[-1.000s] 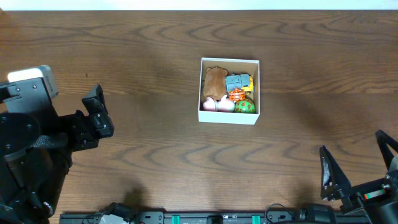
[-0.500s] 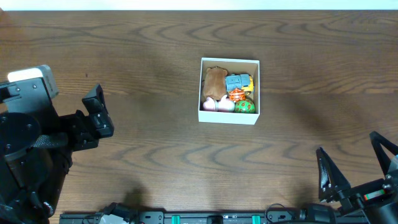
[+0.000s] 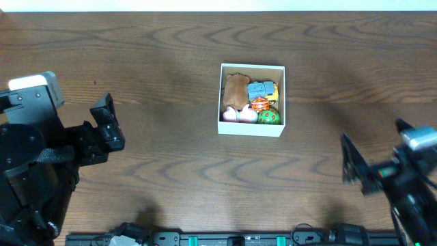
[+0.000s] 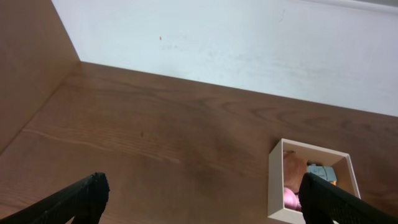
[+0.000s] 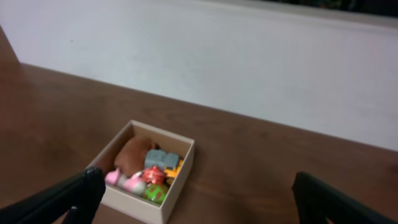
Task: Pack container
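From above, the box (image 3: 250,128) sits on the table (image 3: 171,55) near the middle, a little toward the far edge, open side up. Inside it lie a brown toy (image 3: 236,89), a blue-grey toy (image 3: 258,89) with some yellow beside it, an orange piece (image 3: 259,104), a green ball (image 3: 269,116) in the near right corner and pink pieces (image 3: 239,115) along the near wall. The left gripper (image 3: 108,126) hangs over the table at the left, well apart from the box. How wide it stands is hard to read from here. The right gripper (image 3: 374,147) is near the front right corner, blurred, with its fingers spread and nothing between them.

In the left wrist view the two black fingers stand far apart at the bottom corners of the frame, and bare wood and the left part of the box lie between them. The gripper holds nothing. The box is at the lower right, and the right finger (image 4: 339,202) overlaps its near edge. The brown, blue and pink toys show inside.

In the right wrist view the fingers are also wide apart and empty. The box lies low and left of centre, just beyond the left finger (image 5: 71,196), with all the toys inside its walls. A pale wall (image 5: 249,68) rises behind the table.
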### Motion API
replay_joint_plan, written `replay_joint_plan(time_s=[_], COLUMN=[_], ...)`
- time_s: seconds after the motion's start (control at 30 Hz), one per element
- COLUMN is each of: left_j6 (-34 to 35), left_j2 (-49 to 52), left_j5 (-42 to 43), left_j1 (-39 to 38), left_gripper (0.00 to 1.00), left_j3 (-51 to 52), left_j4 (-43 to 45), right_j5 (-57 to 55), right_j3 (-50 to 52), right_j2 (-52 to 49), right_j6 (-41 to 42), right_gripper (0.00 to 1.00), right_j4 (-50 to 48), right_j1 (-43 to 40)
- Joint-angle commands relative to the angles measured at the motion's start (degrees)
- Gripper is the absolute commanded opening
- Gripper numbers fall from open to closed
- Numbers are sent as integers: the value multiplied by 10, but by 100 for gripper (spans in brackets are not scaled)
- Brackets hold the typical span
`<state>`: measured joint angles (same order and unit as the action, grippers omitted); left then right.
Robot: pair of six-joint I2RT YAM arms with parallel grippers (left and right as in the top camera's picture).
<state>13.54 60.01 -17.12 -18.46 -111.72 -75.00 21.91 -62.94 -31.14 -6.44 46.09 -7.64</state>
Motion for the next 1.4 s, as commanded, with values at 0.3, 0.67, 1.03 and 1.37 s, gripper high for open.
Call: replay_joint_plan(time_s=[0.3, 0.67, 1.03, 1.37], left_j6=[5, 5, 5, 5], left_j2=[-1, -1, -1, -1], left_j5=[-9, -9, -9, -9], left_j1=[3, 3, 3, 3], left_gripper=[98, 98, 98, 98], left_j3=[2, 2, 2, 2], left_j4=[0, 0, 0, 0], right_j5=[47, 14, -12, -11], right_j3=[328, 462, 527, 562], right_j2=[91, 263, 308, 308], right_j6=[-9, -10, -10, -9], right_gripper=[99, 99, 99, 99], right_j4=[-227, -232, -232, -232], right_j1=[6, 25, 41, 41])
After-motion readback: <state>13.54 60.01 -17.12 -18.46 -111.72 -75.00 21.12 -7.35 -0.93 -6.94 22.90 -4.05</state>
